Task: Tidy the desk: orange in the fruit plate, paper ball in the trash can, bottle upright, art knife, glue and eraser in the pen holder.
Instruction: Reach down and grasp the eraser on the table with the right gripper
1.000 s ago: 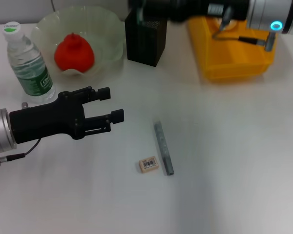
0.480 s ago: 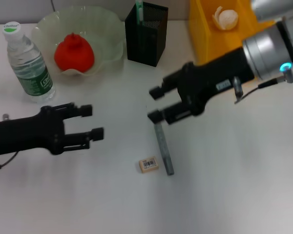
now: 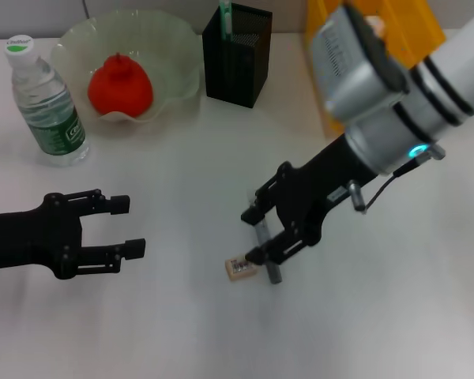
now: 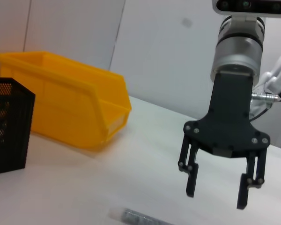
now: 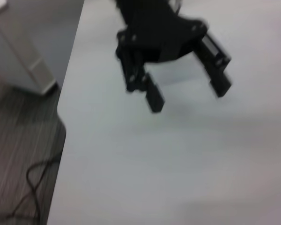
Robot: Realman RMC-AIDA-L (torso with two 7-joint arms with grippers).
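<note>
Since 0.5 s ago the right gripper [image 3: 254, 234] has dropped down & toward the robot; it's now over the grey art knife [image 3: 265, 251], fingers spread wide, one fingertip near the knife's far end, the other near the eraser [image 3: 239, 268]. Not holding anything. The left gripper [image 3: 126, 227] has slid back toward the robot's left, also spread wide & empty, hovering over bare table [image 3: 182, 332], well apart from the knife.

Eraser lies just beside the knife on its left, w/ a barcode-type label on top; print too small to read. Bottle [image 3: 45, 102] stands upright at far left: white cap w/ a green mark on top, green label, writing not legible. Orange [image 3: 119, 85] sits in the fruit plate [image 3: 178, 55]. Pen holder [image 3: 235, 54] is black mesh, w/ a green-tipped stick in it. Yellow trash can [image 4: 61, 101] is beside the holder; paper ball [image 3: 373, 24] barely shows behind the right arm.
</note>
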